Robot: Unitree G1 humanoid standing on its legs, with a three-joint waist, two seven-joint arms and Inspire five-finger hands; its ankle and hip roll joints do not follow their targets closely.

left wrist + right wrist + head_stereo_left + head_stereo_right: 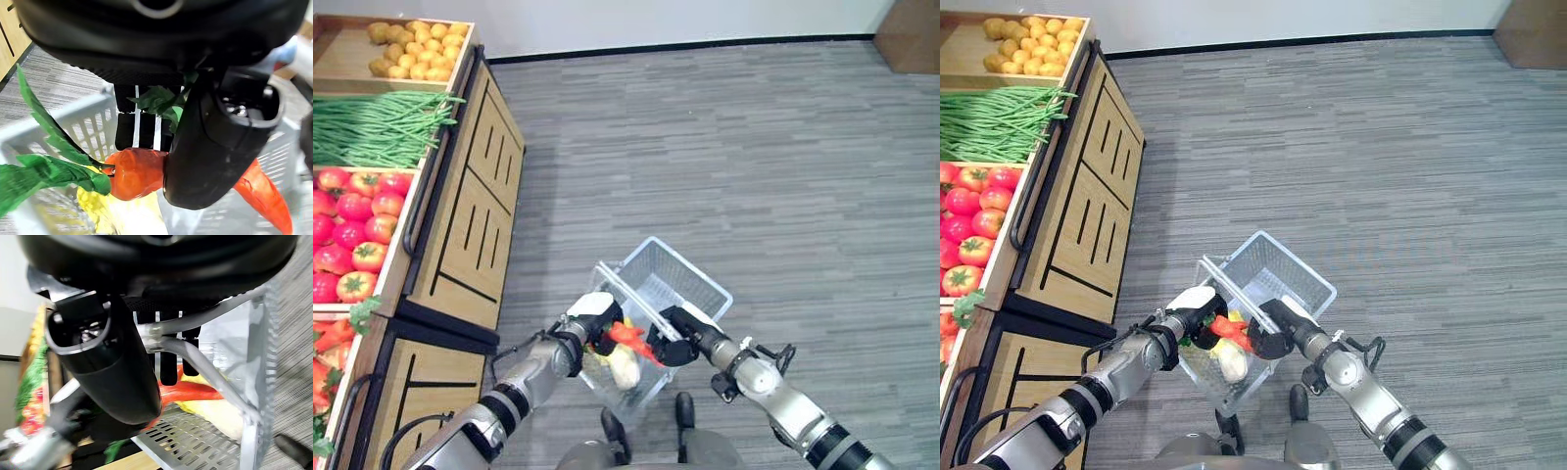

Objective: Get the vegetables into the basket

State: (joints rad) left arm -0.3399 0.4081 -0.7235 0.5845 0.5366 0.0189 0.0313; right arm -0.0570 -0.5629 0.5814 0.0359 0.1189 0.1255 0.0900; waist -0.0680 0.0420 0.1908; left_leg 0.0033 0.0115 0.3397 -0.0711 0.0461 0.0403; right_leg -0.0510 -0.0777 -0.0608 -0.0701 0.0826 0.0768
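Carrot [628, 336], orange-red with green leafy top, lies across the near end of the pale wire basket [688, 277], pinched by the left robot hand [592, 318], whose thumb and fingers curl round its thick end. Under it in the basket sit a pale whitish vegetable [626, 367] and something yellow [105, 215]. The basket hangs above the grey striped floor [734, 147], between the two arms, its far end bare. The right robot hand [674, 334] has its fingers curled round the basket's handle [195, 360] at the near right rim.

From the left wrist, the carrot's leaves [44, 161] spread over the basket's slotted wall, and the thumb presses the carrot's body against the fingers behind it; the tapered tip points away past the thumb. From the right wrist, the grey handle bar runs through the closed fingers, with the carrot and the pale vegetable showing beyond them inside the basket.

To the left stands a wooden produce stand [475, 225] with crates: small yellow potatoes [416, 49] farthest, green beans [377, 127] next, red tomatoes [352, 230] nearer, and more carrots [328, 343] at the near left edge. A brown cabinet corner [911, 34] shows at the far right.
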